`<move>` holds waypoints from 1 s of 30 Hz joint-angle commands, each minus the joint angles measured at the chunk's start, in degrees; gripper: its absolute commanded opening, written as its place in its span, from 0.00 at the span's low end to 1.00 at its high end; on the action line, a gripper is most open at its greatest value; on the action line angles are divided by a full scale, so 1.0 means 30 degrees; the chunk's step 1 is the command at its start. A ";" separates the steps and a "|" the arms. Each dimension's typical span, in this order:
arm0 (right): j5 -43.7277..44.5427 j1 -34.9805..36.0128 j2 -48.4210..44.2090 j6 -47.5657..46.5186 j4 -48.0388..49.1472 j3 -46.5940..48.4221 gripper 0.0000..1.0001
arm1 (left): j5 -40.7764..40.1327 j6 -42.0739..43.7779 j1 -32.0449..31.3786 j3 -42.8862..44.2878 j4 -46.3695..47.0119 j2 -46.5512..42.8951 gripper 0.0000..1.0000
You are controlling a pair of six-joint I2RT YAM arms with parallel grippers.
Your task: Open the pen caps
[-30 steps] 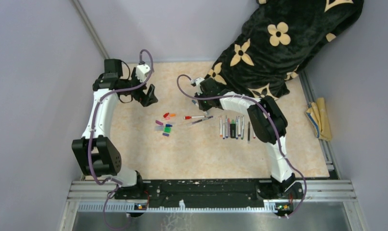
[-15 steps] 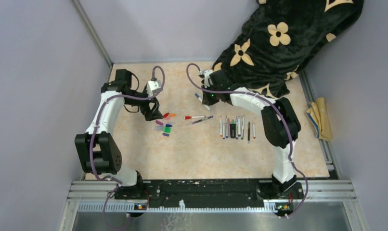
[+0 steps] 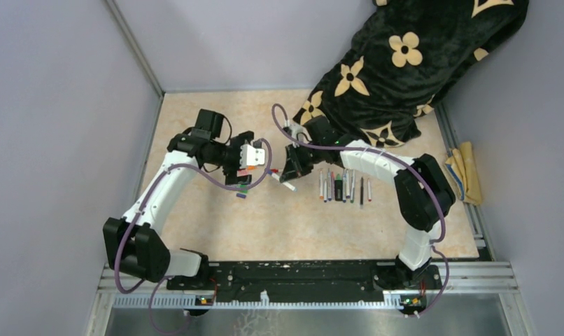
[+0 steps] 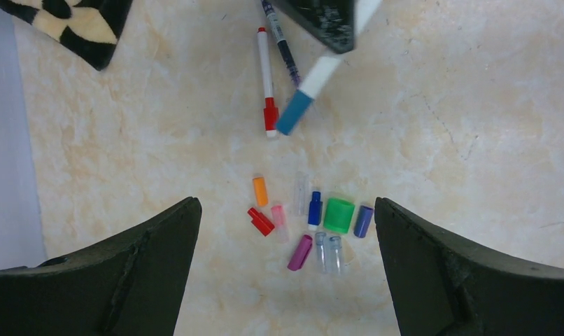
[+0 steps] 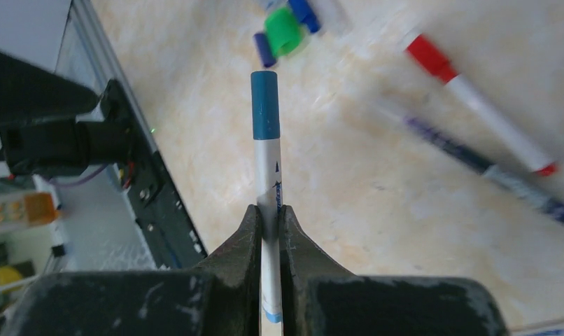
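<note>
My right gripper (image 5: 269, 213) is shut on a white pen (image 5: 269, 175) with a teal cap (image 5: 265, 105) still on it, held above the table; it also shows in the top view (image 3: 291, 168). My left gripper (image 4: 286, 203) is open and empty, hovering over a cluster of loose pen caps: orange (image 4: 260, 190), red (image 4: 260, 221), green (image 4: 339, 215), purple (image 4: 300, 252), blue (image 4: 314, 208) and some clear ones. The held pen's capped end (image 4: 294, 112) points toward the left gripper (image 3: 245, 171). A red-capped pen (image 4: 266, 70) and a dark blue pen (image 4: 283, 42) lie beyond the caps.
A row of several pens (image 3: 342, 185) and a thin dark stick (image 3: 361, 190) lies right of the right gripper. A black flowered cloth (image 3: 405, 56) covers the back right corner. A yellow cloth (image 3: 464, 171) lies at the right rail. Walls enclose the left and back.
My left gripper has swung right and nearer, from the back left to above the caps. My right gripper has moved nearer and left, carrying the teal-capped pen toward the left gripper.
</note>
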 commanded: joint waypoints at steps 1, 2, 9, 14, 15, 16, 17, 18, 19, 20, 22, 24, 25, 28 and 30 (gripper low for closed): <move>-0.2852 0.0988 -0.1406 0.1174 0.0725 -0.0552 0.00 | -0.1477 0.3021 -0.0683 -0.0558 0.0090 -0.0451 0.99; -0.3114 0.1112 -0.1410 0.1329 0.0863 -0.0536 0.00 | -0.1683 0.3394 -0.0897 -0.0681 -0.0103 -0.0465 0.99; -0.4378 0.1709 -0.0944 0.2414 0.1918 -0.0071 0.00 | -0.3015 0.4314 -0.2661 -0.1771 -0.0700 -0.0773 0.91; -0.4650 0.1743 -0.0661 0.3057 0.2700 -0.0018 0.00 | -0.3560 0.4138 -0.3451 -0.2218 -0.1000 -0.0817 0.77; -0.4705 0.1752 -0.0595 0.3194 0.2820 -0.0022 0.00 | -0.3752 0.4141 -0.3503 -0.2372 -0.0960 -0.0804 0.74; -0.4748 0.1731 -0.0543 0.3262 0.2908 0.0025 0.00 | -0.3956 0.4156 -0.3597 -0.2460 -0.0915 -0.0773 0.70; -0.4794 0.1732 -0.0482 0.3333 0.2967 0.0074 0.00 | -0.4120 0.4114 -0.3631 -0.2533 -0.0836 -0.0740 0.66; -0.4851 0.1740 -0.0426 0.3419 0.3084 0.0128 0.00 | -0.4247 0.4050 -0.3683 -0.2587 -0.0746 -0.0677 0.63; -0.4910 0.1759 -0.0416 0.3521 0.3241 0.0117 0.00 | -0.4329 0.3965 -0.3711 -0.2604 -0.0658 -0.0625 0.58; -0.4946 0.1769 -0.0383 0.3640 0.3371 0.0130 0.00 | -0.4346 0.3836 -0.3759 -0.2606 -0.0581 -0.0590 0.54; -0.5110 0.1796 -0.0329 0.3842 0.3641 0.0088 0.00 | -0.4318 0.3590 -0.3859 -0.2578 -0.0372 -0.0534 0.42; -0.5191 0.1866 -0.0253 0.4132 0.3992 -0.0014 0.00 | -0.4318 0.3364 -0.4000 -0.2552 -0.0163 -0.0574 0.29; -0.5179 0.1910 -0.0248 0.4298 0.4208 -0.0080 0.08 | -0.4338 0.3279 -0.4058 -0.2534 -0.0087 -0.0583 0.23; -0.5411 0.2203 -0.0163 0.5322 0.5674 -0.0811 0.27 | -0.4345 0.3151 -0.4234 -0.2410 -0.0072 -0.0654 0.06; -0.5635 0.2352 -0.0006 0.6091 0.7210 -0.1203 0.35 | -0.4386 0.3161 -0.4314 -0.2374 -0.0050 -0.0737 0.00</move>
